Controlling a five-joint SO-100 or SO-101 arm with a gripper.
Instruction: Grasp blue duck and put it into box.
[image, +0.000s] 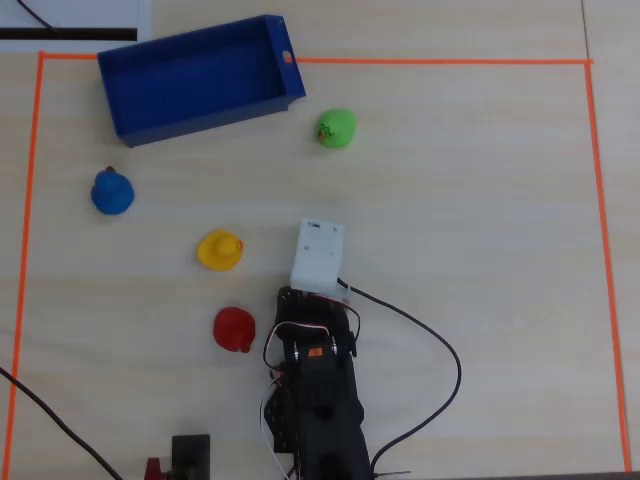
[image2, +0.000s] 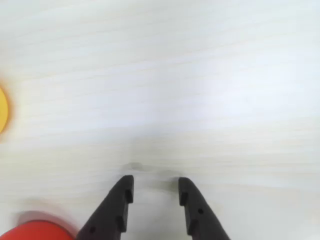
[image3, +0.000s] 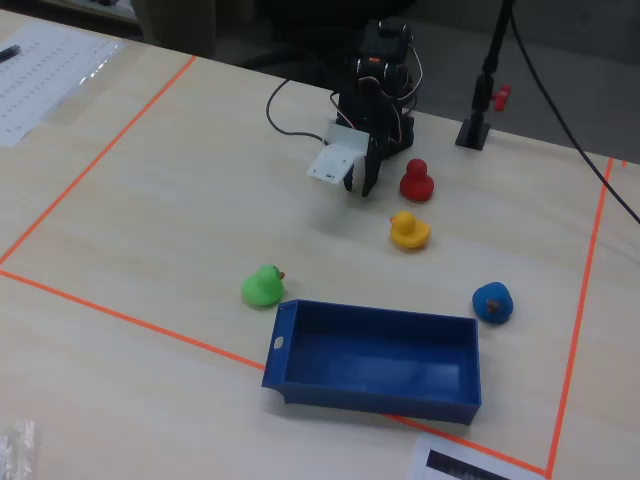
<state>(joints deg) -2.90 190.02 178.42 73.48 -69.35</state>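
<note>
Overhead view: small rounded blue toy duck (image: 112, 191) at left-centre of the pale wooden table (image: 470, 200), just below the dark-blue open-top box (image: 190, 62) at upper left; arm at bottom centre.

Wrist view: black jaws spread, empty, over bare table.

Fixed view: duck lower right. Step: approach not begun; next, swing toward the duck.

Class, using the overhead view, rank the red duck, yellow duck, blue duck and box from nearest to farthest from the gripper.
From the gripper:
1. Red duck, just to its lower left.
2. Yellow duck, upper left, only slightly farther, nearly a tie.
3. Blue duck, far left.
4. Box, at the top left; its near wall rivals the blue duck.
</note>
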